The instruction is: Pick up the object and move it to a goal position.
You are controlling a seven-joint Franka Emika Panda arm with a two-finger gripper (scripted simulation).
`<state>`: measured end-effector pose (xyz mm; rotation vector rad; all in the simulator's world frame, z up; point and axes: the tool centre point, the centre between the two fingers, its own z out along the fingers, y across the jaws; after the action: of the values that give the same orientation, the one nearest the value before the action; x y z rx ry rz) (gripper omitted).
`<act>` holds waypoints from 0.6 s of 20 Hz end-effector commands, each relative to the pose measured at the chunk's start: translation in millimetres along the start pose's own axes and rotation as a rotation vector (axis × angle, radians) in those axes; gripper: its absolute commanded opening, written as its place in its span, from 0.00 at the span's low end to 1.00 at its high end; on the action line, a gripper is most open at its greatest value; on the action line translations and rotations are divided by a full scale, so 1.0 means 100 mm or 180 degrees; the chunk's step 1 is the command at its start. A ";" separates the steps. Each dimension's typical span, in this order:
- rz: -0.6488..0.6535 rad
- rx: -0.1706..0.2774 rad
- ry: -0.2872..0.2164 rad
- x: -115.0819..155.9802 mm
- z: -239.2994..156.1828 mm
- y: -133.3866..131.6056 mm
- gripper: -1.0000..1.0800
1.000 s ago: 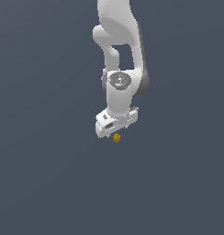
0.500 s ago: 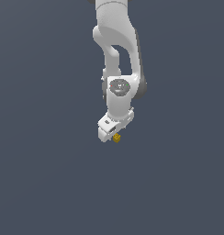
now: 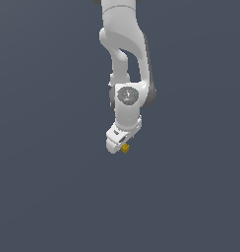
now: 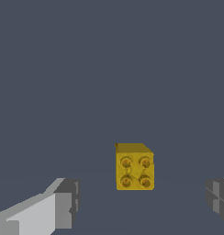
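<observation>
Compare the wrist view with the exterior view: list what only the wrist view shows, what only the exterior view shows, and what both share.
Only the wrist view: four round studs on one face of the yellow block, and clear gaps between it and the two fingertips, so the jaws stand open around it without touching.

Only the exterior view: the white arm reaching down from above, with its round wrist joint.

Both: the yellow block, the gripper at it, and the plain dark grey-blue background.

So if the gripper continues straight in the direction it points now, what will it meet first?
Most likely the yellow studded block. In the wrist view it sits ahead, between the two open fingertips, nearer neither clearly. The gripper is just beside it in the exterior view, but the exact depth is unclear.
</observation>
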<state>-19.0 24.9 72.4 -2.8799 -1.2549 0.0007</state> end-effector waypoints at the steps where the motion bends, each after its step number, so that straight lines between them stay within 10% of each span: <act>1: -0.0001 -0.0001 0.0001 0.00 0.00 0.00 0.96; 12: -0.0015 -0.0001 0.0001 -0.01 0.40 -0.01 0.96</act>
<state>-20.2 25.0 38.8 -2.8775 -1.2603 0.0007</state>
